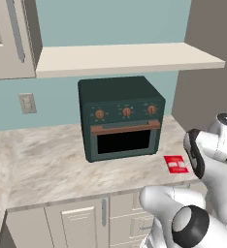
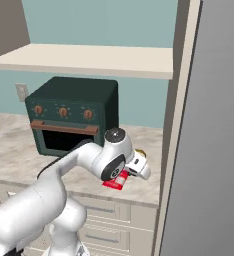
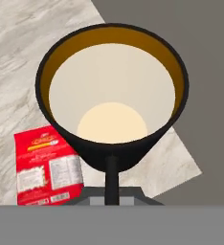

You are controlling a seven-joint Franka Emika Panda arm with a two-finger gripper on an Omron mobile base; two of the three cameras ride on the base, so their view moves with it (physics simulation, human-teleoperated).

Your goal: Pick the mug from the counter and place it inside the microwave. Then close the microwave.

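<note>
The black mug (image 3: 111, 91) with its cream-yellow inside sits right in front of the hand camera, seen from above its open mouth. My gripper (image 3: 111, 165) is shut on the mug's handle, which shows dark against the outer wall. In the right base view the hand (image 2: 139, 167) hangs over the counter (image 2: 9, 145) near its right end, with a bit of the mug's rim (image 2: 139, 152) peeking above it. I cannot tell whether the mug rests on the counter (image 3: 18, 57). The microwave is out of view.
A red packet (image 3: 47, 167) lies flat on the counter just beside the mug (image 1: 176, 164). A dark green toaster oven (image 1: 121, 118) with copper knobs stands at the back. A tall grey panel (image 2: 214, 150) walls off the right. A cream shelf (image 1: 125, 58) runs overhead.
</note>
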